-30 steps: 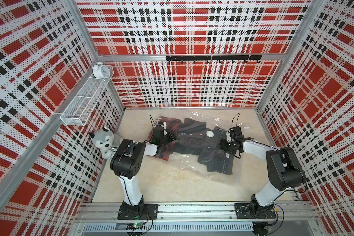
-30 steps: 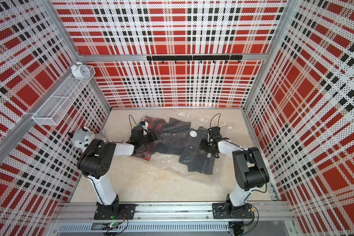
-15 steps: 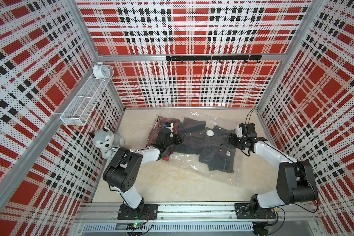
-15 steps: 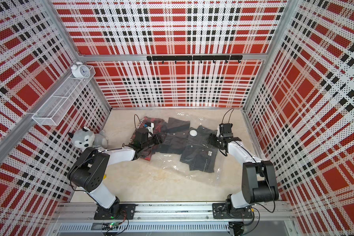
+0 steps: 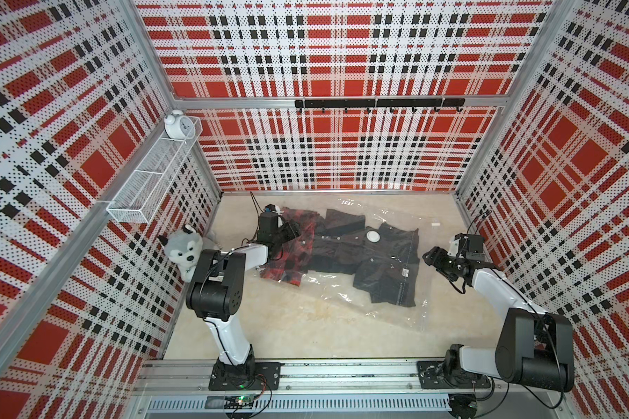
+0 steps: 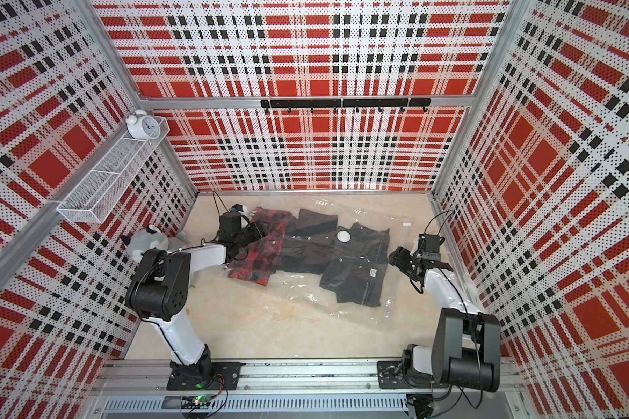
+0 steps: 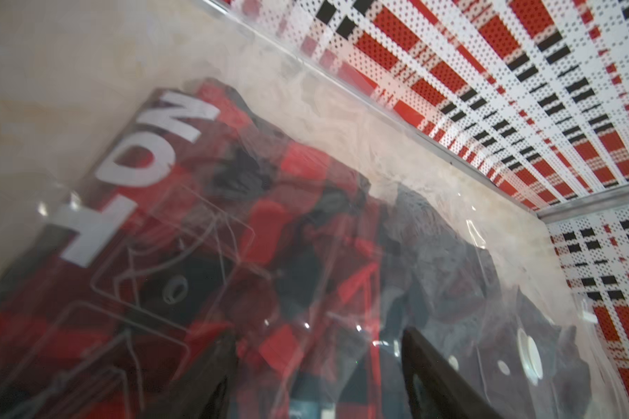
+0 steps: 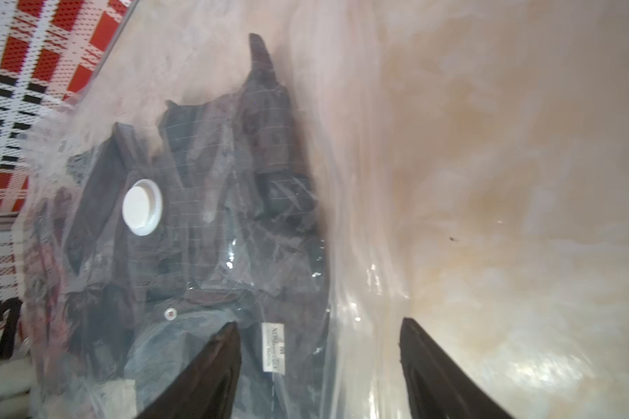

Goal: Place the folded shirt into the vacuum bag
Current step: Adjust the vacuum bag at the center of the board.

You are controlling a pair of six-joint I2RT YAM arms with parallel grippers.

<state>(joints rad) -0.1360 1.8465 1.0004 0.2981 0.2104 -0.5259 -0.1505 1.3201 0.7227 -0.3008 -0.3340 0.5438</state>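
Vacuum bag (image 5: 345, 297) flat toward table's far edge. Plaid folded shirt (image 5: 295, 261) at its left end, under film in the left wrist view. Left end effector (image 5: 290, 232) spread over it; right end effector (image 5: 431, 258) spread, empty, off right end. Risk: finger snagging slick film, dragging shirt out.

White alarm clock (image 5: 177, 125) on wire shelf (image 5: 149, 185) (far end). Plush husky (image 5: 181, 248) below it. Black hook rail (image 5: 378, 103) on back wall.

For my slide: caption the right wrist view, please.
Open right tool facing the vacuum bag holding a dark shirt, white valve cap visible.
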